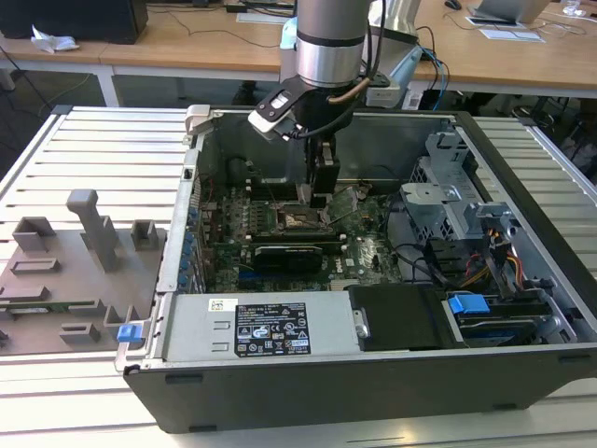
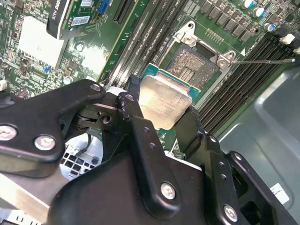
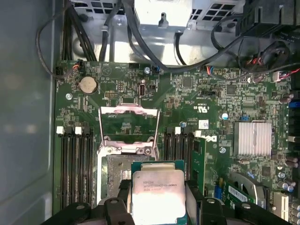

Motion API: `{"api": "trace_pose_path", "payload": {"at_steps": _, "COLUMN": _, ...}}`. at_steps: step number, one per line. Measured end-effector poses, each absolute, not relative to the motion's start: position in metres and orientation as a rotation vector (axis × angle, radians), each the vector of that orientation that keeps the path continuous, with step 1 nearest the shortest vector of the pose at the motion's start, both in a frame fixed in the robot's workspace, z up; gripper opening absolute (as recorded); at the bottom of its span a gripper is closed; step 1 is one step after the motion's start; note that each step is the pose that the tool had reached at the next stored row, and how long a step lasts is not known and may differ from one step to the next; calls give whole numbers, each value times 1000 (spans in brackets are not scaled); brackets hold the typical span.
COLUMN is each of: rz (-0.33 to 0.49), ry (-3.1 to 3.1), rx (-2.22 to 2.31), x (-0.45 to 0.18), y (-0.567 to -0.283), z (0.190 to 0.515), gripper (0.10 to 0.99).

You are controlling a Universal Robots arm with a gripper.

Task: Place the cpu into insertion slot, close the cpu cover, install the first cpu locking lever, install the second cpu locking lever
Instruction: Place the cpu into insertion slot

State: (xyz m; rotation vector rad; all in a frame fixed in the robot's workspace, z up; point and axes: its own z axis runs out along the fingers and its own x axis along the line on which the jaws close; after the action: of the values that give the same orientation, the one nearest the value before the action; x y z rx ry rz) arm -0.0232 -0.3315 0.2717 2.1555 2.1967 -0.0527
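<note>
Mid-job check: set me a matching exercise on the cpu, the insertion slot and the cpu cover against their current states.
Things:
1. cpu
2. insertion slot
3. cpu cover

States:
A. swung open, off the insertion slot
B. gripped in the tool, not seated
C. pin field uncovered

Pairs: 1-B; 2-C; 3-A

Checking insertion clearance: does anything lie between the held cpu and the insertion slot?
Nothing: in the second wrist view the cpu hangs over a bare insertion slot.
</note>
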Motion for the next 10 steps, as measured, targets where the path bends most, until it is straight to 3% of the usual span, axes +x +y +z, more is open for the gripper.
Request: {"api": "trace_pose_path", "payload": {"at_steps": 10, "rz": -53, "ry": 2193, "rx": 2159, "x": -25, "y": -324, "z": 249, "gripper": 541}}
